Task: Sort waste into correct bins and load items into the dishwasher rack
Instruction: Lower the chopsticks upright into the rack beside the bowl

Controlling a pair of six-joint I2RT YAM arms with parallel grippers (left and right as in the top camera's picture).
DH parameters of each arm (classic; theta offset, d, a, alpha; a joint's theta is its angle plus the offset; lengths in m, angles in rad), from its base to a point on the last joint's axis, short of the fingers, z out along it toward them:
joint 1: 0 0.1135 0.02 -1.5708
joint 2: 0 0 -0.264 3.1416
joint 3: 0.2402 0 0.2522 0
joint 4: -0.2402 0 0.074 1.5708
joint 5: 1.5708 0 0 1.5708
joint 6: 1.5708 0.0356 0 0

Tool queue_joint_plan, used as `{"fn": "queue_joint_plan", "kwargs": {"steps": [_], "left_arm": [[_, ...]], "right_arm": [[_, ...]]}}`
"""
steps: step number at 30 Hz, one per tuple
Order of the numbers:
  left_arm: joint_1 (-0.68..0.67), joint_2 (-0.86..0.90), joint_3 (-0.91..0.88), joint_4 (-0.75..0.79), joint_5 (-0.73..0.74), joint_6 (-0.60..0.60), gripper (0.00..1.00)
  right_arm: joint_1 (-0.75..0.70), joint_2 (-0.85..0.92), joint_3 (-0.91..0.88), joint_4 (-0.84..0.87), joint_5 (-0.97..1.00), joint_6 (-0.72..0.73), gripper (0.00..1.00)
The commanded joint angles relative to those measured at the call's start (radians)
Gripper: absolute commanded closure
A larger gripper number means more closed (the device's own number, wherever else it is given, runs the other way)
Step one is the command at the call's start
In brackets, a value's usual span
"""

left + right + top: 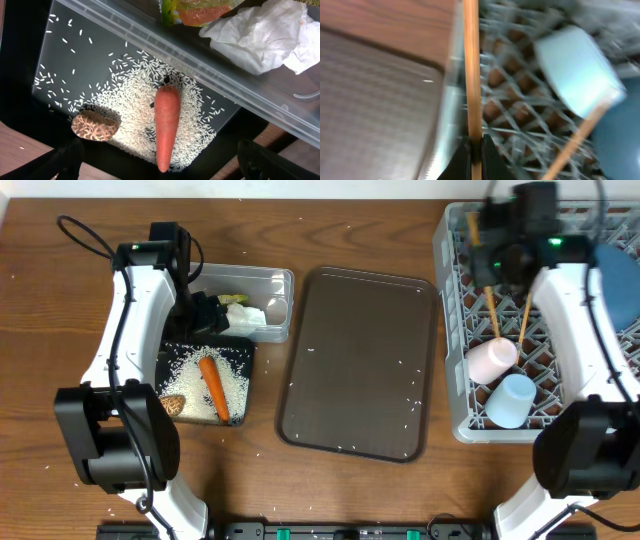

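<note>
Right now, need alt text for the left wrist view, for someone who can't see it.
An orange carrot lies on a heap of white rice in the black tray, a small brown food lump beside it. Next to the tray, the clear tub holds a crumpled white tissue and a yellow-green wrapper; the left end effector hangs open above.

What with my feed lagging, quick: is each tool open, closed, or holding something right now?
Left tool: open, holding nothing.
Right tool: closed on a wooden chopstick.
</note>
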Motion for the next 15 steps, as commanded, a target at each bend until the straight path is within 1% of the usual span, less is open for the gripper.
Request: {"fn": "queue_joint_plan", "kwargs": {"steps": [1, 7, 8, 9, 10, 11, 12, 13, 15], "left_arm": [[-0.005, 0.001, 0.010, -0.003, -0.005, -0.010, 0.02], [-0.005, 0.001, 0.010, -0.003, -0.005, -0.010, 0.02], [-0.005, 0.001, 0.010, -0.003, -0.005, -0.010, 0.02], [-0.005, 0.001, 0.010, -0.003, -0.005, -0.010, 0.02], [-0.005, 0.001, 0.010, -0.003, -0.005, -0.010, 0.02], [-0.005, 0.001, 0.010, -0.003, -0.005, -0.010, 0.02], [-0.005, 0.001, 0.010, -0.003, -0.005, -0.010, 0.02], [-0.005, 0.001, 0.010, -0.003, -0.005, -0.010, 0.02], [-0.005, 0.001, 0.010, -0.003, -0.005, -0.010, 0.02]], "right_arm": [[-0.053, 0.024, -0.006, -0.002, 0.007, 0.023, 0.99], [-0.097, 0.070, -0.007, -0.008, -0.011, 0.031, 0.98], [-0.098, 0.074, -0.007, -0.010, -0.011, 0.039, 0.95], [-0.097, 0.079, -0.008, -0.010, -0.011, 0.038, 0.84], [-0.097, 0.081, -0.008, -0.010, -0.011, 0.038, 0.64], [-0.097, 0.081, -0.008, -0.012, -0.011, 0.038, 0.34], [-0.097, 0.081, -0.008, -0.013, -0.011, 0.038, 0.13], [-0.097, 0.080, -0.007, -0.014, -0.011, 0.039, 0.08], [-0.097, 0.077, -0.007, -0.018, -0.011, 0.066, 0.05]]}}
